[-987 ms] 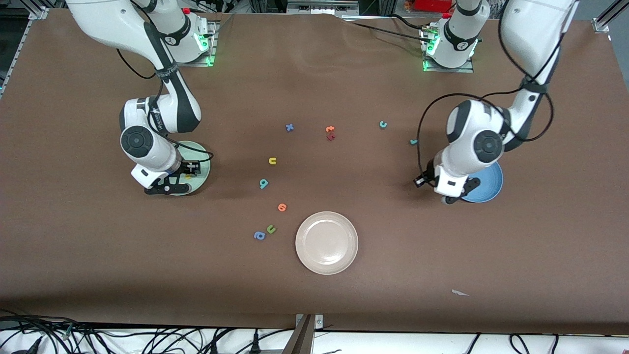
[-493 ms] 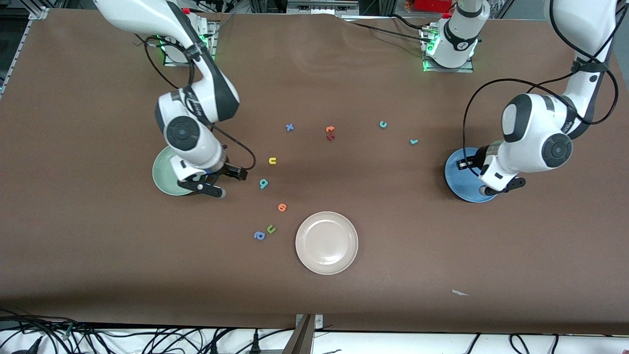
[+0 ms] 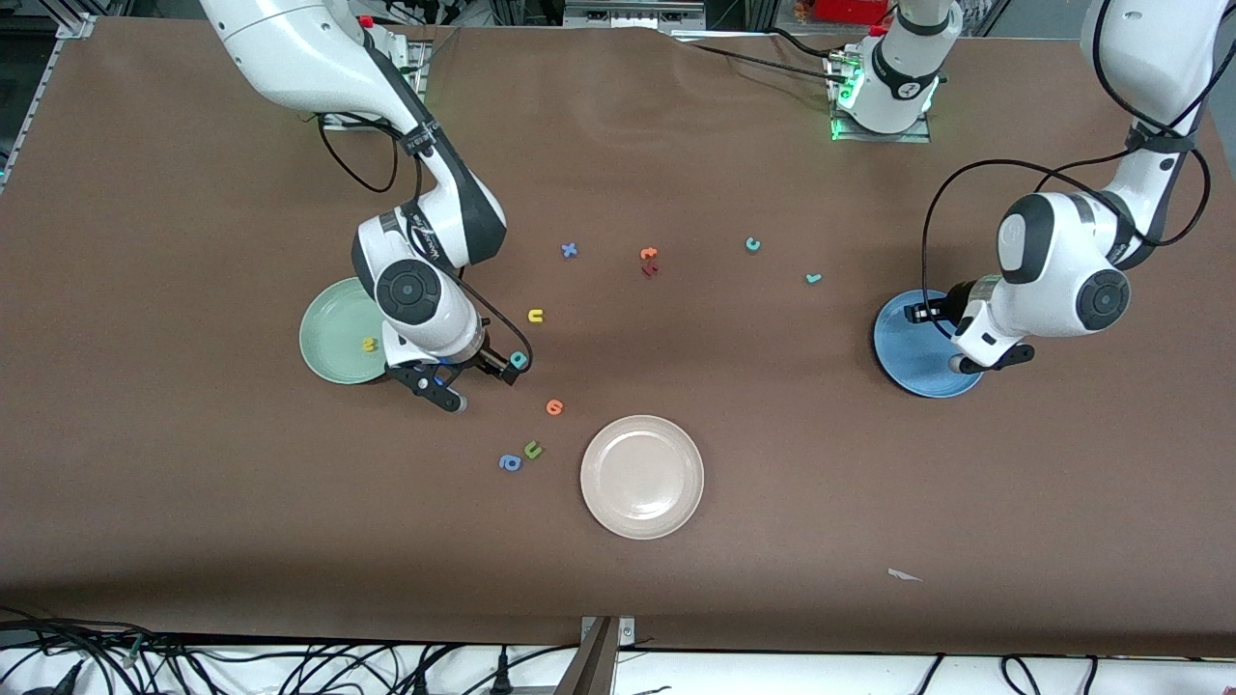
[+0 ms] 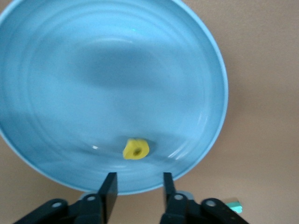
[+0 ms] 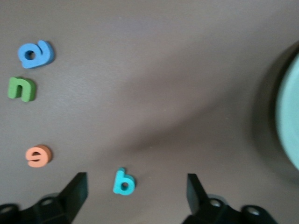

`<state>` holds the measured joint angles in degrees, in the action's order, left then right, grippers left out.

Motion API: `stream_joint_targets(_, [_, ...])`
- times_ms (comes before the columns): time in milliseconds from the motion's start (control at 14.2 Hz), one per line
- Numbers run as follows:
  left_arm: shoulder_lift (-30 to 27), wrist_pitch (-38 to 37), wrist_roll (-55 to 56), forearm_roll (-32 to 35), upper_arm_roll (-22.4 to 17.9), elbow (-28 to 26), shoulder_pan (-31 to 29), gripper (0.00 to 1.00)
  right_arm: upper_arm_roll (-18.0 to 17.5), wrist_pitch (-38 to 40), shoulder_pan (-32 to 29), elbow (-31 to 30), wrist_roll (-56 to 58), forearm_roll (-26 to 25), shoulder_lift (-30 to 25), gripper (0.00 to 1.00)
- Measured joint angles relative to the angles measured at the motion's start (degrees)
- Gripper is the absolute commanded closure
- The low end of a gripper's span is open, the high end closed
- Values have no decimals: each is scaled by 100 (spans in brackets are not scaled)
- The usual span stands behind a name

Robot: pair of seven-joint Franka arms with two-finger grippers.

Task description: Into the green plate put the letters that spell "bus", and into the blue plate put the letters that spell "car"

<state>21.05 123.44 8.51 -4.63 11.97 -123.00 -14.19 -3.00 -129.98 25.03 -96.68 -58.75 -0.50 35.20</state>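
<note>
My right gripper (image 5: 138, 179) (image 3: 480, 383) is open over the teal b (image 5: 124, 182) (image 3: 519, 360), which shows between its fingers, untouched. Beside it, toward the right arm's end, the green plate (image 3: 333, 333) (image 5: 290, 116) holds a yellow m (image 3: 368, 344). The yellow u (image 3: 535, 315) lies on the table farther from the front camera than the b. My left gripper (image 4: 138, 179) (image 3: 958, 363) hangs open and empty over the blue plate (image 4: 117, 70) (image 3: 912, 362), where a yellow a (image 4: 136, 149) lies. The teal c (image 3: 752, 244) and teal r (image 3: 813, 278) rest on the table between the plates.
A beige plate (image 3: 642, 476) sits nearest the front camera. Near the b lie an orange letter (image 3: 554, 406) (image 5: 38, 156), a green u (image 3: 532, 449) (image 5: 22, 88) and a blue a (image 3: 509, 462) (image 5: 35, 53). A blue x (image 3: 569, 250) and orange and red letters (image 3: 649, 261) lie mid-table.
My right gripper left the green plate, where the yellow m now shows, and moved to the teal b. My left gripper swung over the blue plate.
</note>
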Motion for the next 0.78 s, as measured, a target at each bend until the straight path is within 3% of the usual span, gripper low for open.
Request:
stream_joint_targets(70, [28, 34, -3, 0, 0, 0, -4, 11, -10, -111, 44, 0, -73, 1, 51, 37])
stream_joint_targets(282, [6, 49, -4, 0, 10, 30, -10, 8, -22, -381, 251, 3, -490, 1, 227, 38])
stream_joint_targets(423, [-120, 9, 74, -1, 106, 73, -16, 1, -22, -447, 337, 4, -721, 1, 326, 38])
stream_joint_targets(775, [-647, -362, 1035, -1, 1054, 63, 5, 1, -19, -447, 406, 1, -1161, -2, 557, 42])
